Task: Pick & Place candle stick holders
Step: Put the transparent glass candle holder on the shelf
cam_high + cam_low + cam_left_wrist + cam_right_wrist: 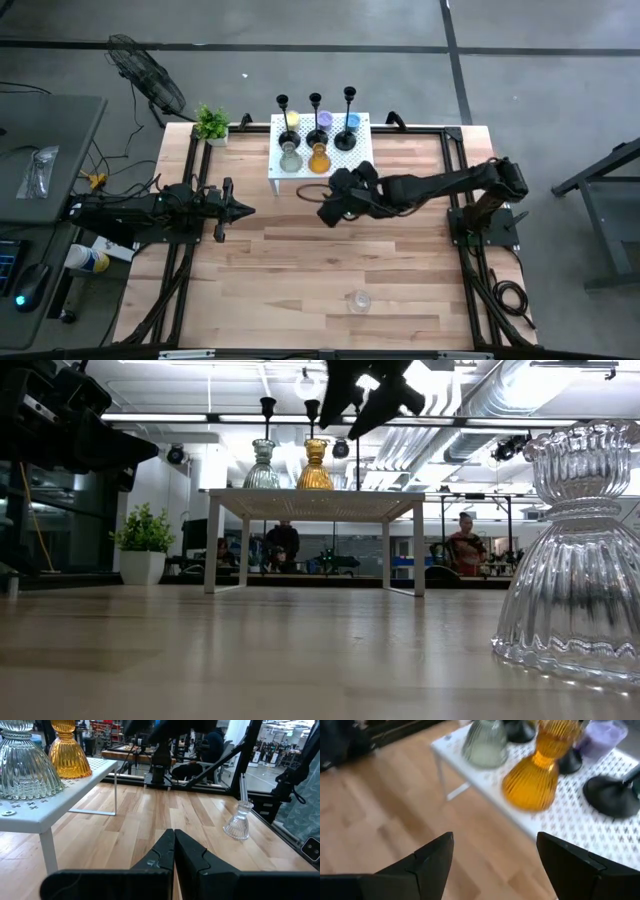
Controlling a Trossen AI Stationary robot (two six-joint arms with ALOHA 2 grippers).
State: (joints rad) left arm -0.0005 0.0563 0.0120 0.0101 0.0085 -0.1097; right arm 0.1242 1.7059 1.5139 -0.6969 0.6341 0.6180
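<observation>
A white perforated stand (276,172) at the table's far middle carries three slim black candlesticks (315,102) and glass holders: yellow (291,121), purple (323,120), blue (353,122), pale green (290,157) and amber (540,775). A clear glass holder (358,300) stands upright on its wide base near the table's front edge. My right gripper (495,855) hangs open in the air just in front of the stand's near edge, tilted down, with nothing between its fingers. My left gripper (174,845) rests shut and level at the table's left.
A small potted plant (211,124) stands at the far left corner beside the stand. Black frame rails run along the table's left and right edges. Bare wood lies between the stand and the clear holder (575,560). People show in the room beyond.
</observation>
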